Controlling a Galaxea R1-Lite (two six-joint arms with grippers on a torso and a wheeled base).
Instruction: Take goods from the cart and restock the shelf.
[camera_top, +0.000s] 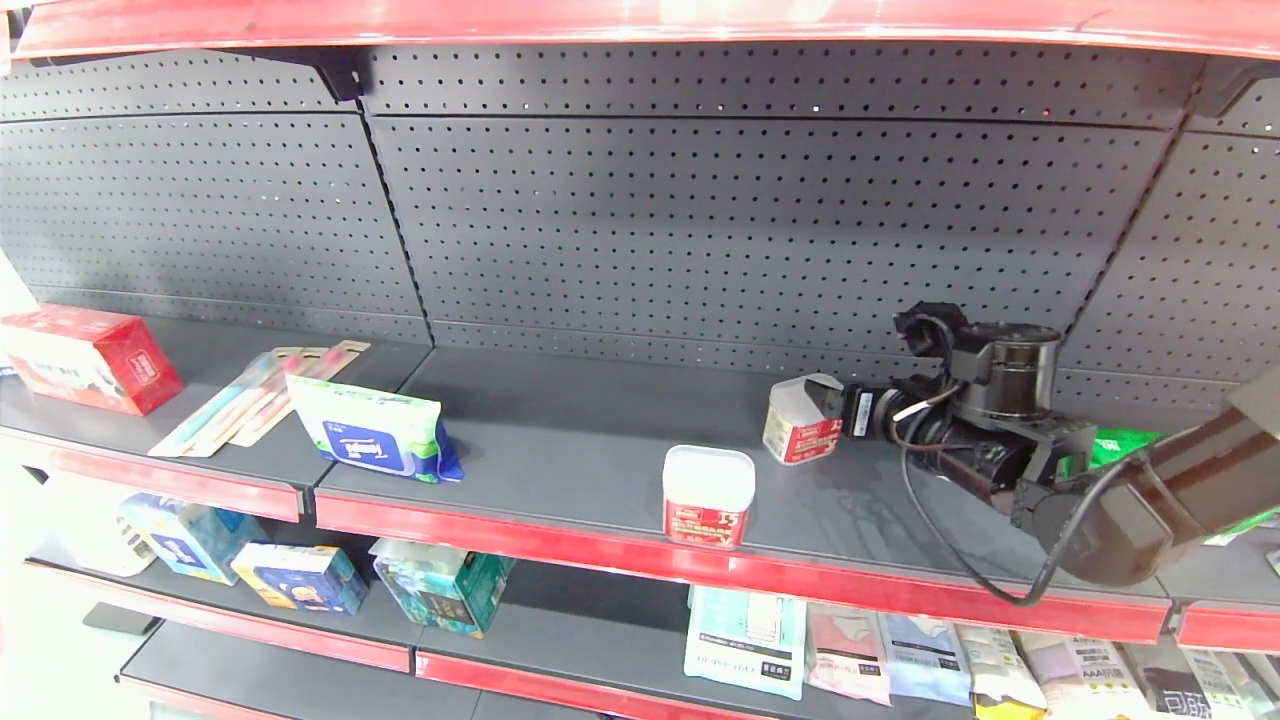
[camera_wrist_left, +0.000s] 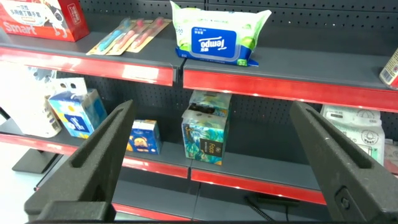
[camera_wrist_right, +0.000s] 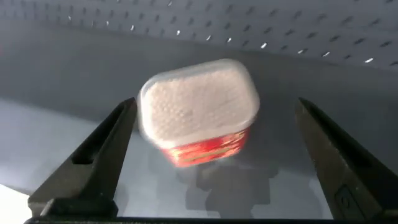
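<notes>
The right gripper (camera_top: 828, 402) reaches in over the middle shelf (camera_top: 560, 440) from the robot's right, with its jaws spread wide and holding nothing. A small white-lidded tub (camera_top: 800, 420) with a red label stands on the shelf board just ahead of the fingertips, well back from the red front edge. In the right wrist view the right gripper (camera_wrist_right: 216, 109) frames that white-lidded tub (camera_wrist_right: 199, 112). The tub looks slightly tilted there, with one black finger (camera_wrist_right: 93, 162) close beside its lid and the other finger (camera_wrist_right: 339, 162) standing clearly apart from it. A second tub (camera_top: 707, 495) of the same kind stands upright nearer the front edge, to the left of the first and apart from it. Further left on the same level lie a pack of wet wipes (camera_top: 375, 435), some flat toothbrush packs (camera_top: 255, 395) just to the left of it, and a red box (camera_top: 90, 358) at the far end. A green packet (camera_top: 1120, 445) shows partly behind the right arm. The left gripper (camera_wrist_left: 212, 107) is also open, its fingers (camera_wrist_left: 93, 155) far apart with nothing between them. It hangs in front of the shelving, below the level of the wet wipes. On the lower shelf beyond it stand a patterned tissue box (camera_wrist_left: 206, 127) and a small blue box (camera_wrist_left: 144, 137)
</notes>
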